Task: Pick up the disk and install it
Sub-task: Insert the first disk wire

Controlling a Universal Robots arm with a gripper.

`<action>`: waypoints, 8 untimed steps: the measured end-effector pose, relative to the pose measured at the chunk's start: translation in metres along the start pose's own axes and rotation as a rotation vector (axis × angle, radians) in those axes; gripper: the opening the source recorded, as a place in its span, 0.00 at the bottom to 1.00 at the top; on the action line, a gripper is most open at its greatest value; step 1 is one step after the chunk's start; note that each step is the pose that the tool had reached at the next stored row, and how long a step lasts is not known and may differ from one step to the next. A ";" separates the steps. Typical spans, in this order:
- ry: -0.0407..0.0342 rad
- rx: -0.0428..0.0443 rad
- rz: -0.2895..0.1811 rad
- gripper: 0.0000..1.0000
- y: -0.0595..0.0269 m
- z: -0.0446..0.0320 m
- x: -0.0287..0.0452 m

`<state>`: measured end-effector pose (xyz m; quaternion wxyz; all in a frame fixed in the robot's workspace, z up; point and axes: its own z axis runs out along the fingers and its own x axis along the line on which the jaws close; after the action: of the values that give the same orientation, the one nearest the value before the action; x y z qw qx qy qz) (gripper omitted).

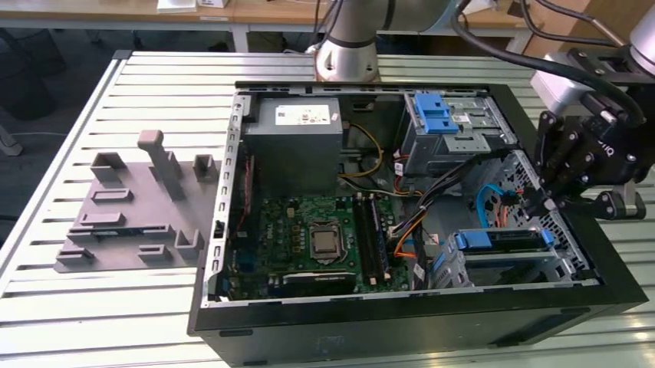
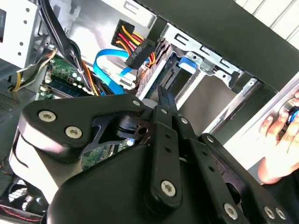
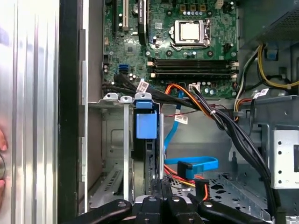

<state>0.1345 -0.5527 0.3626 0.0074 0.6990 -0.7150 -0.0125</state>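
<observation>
**Gripper** (image 1: 545, 205): black, linkage type. It was recorded above the exterior view's right side of the computer case (image 1: 409, 326), pointed down into it. In both wrist views (image 2: 163, 95) (image 3: 161, 185) the fingers were seen drawn fully together, with nothing clamped between them. The tips were placed just at the end of the disk; whether they touched it could not be told.

**Disk** (image 1: 501, 240): silver drive framed by a blue carrier bracket. It was found seated in the silver drive bay (image 1: 511, 267) at the near corner of the case on the exterior view's right. In the first wrist view (image 3: 146, 122) it was seen edge-on between the bay's metal walls. In the second wrist view its blue bracket (image 2: 187, 63) was seen inside the bay mouth.

**Blue cable** (image 3: 191, 165): flat, laid on the case floor just beside the bay.

**Motherboard** (image 1: 312, 238): green, fitted flat in the case.

**Power supply** (image 1: 294, 146): grey box, mounted beyond the motherboard.

**Drive cage** (image 1: 445, 123): silver with a blue latch, set at the far corner, well apart from the disk.

**Fixture** (image 1: 133, 207): grey moulded tray, laid on the slatted table (image 1: 61, 307) on the exterior view's left of the case.

**Hand** (image 2: 280, 140): a person's, noted outside the case wall.
</observation>
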 end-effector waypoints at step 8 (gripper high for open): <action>-0.0002 0.0002 0.004 0.11 -0.0042 -0.0021 -0.0089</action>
<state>0.1390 -0.5439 0.3646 0.0072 0.6974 -0.7165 -0.0124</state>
